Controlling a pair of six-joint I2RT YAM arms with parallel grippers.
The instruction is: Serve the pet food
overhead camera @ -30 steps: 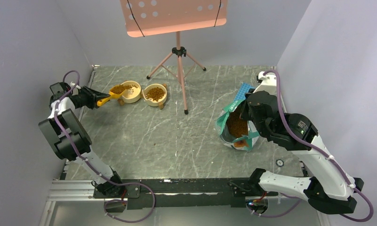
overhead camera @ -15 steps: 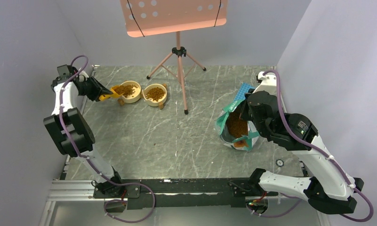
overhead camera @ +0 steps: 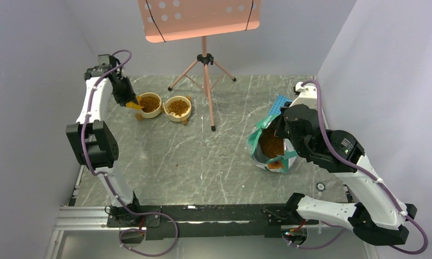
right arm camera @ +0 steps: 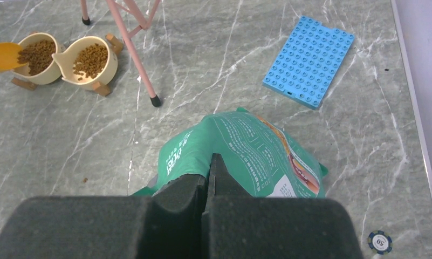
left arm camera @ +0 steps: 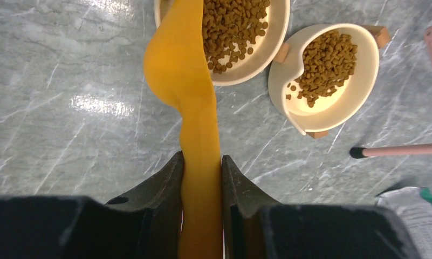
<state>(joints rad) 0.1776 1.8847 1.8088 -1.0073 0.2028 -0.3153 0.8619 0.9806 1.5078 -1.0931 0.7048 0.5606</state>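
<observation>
My left gripper (left arm camera: 201,159) is shut on the handle of a yellow scoop (left arm camera: 178,59), which is tipped over the left cream bowl (left arm camera: 275,32). Pet food (left arm camera: 232,24) fills that bowl, and more kibble (left arm camera: 327,59) lies in the right bowl (left arm camera: 364,81). From above, the left gripper (overhead camera: 126,100) hangs high at the back left, beside the bowls (overhead camera: 149,106). My right gripper (right arm camera: 209,167) is shut on the rim of the teal-green bag (right arm camera: 246,156). The bag (overhead camera: 256,141) stands open on the right with kibble (overhead camera: 271,143) inside.
A pink music stand (overhead camera: 204,59) stands behind the bowls, one leg (right arm camera: 132,38) ending close to the right bowl. A blue studded plate (right arm camera: 309,60) lies beyond the bag. A poker chip (right arm camera: 379,242) sits near the right front. Grey walls close in on both sides.
The left arm has risen and swung toward the back, turning the scoop over the left bowl; the kibble seen in the scoop earlier no longer shows. The right arm has not moved.
</observation>
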